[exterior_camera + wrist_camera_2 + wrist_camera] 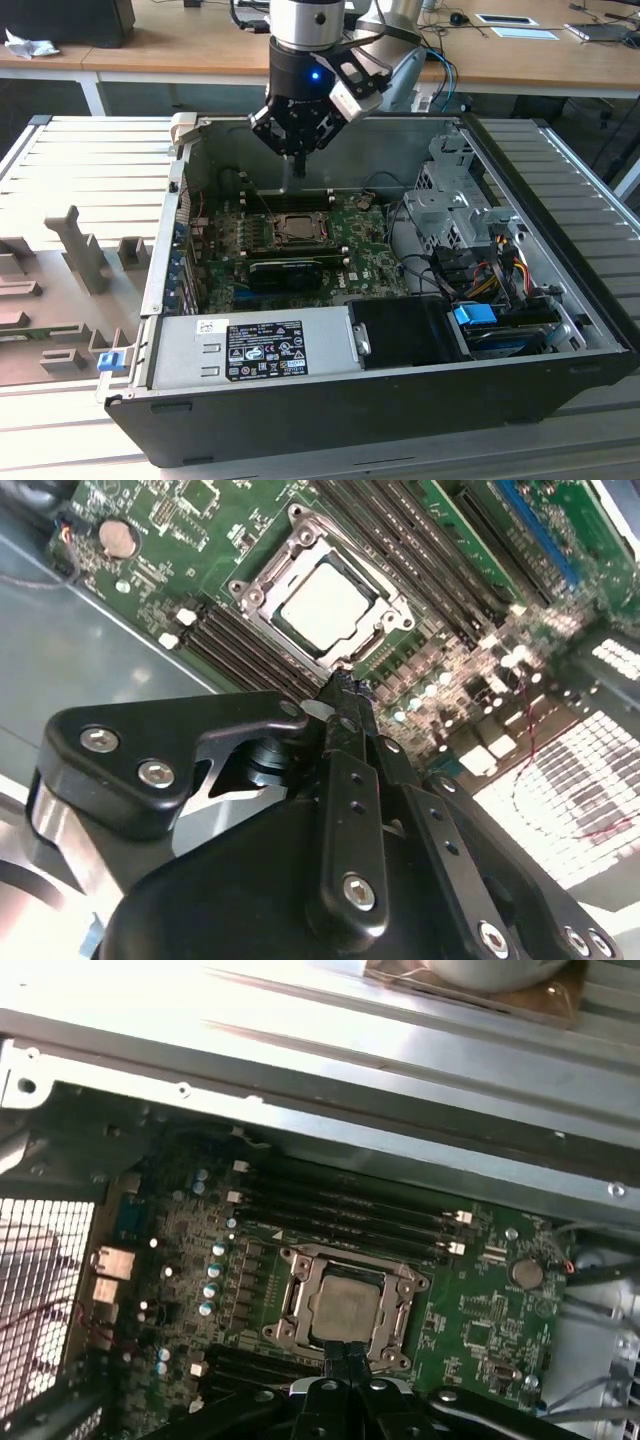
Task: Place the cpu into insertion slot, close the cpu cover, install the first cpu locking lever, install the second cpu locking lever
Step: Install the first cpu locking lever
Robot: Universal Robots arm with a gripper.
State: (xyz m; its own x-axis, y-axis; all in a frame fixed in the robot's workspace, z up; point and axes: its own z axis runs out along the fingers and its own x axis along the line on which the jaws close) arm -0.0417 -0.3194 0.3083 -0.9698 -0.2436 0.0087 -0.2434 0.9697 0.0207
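Note:
The cpu (297, 228) (322, 605) (347, 1305) lies flat in the insertion slot (385, 630) on the green board, its silver-grey top showing. The cpu cover (262, 578) (300, 1298), a silver frame, lies down around the chip with the chip showing through its window. My gripper (297, 183) (345, 685) (346, 1352) hangs above the board, just behind the socket toward the case's back wall. Its narrow fingers are pressed together with nothing between them. In both wrist views the fingertips sit just off the socket's edge.
A long black expansion card (285, 270) lies in front of the socket. Memory slots (350, 1210) run between the socket and the case's back wall (400, 1130). A power supply (250, 345) fills the front, and a drive cage (455, 200) with cables stands at the exterior view's right.

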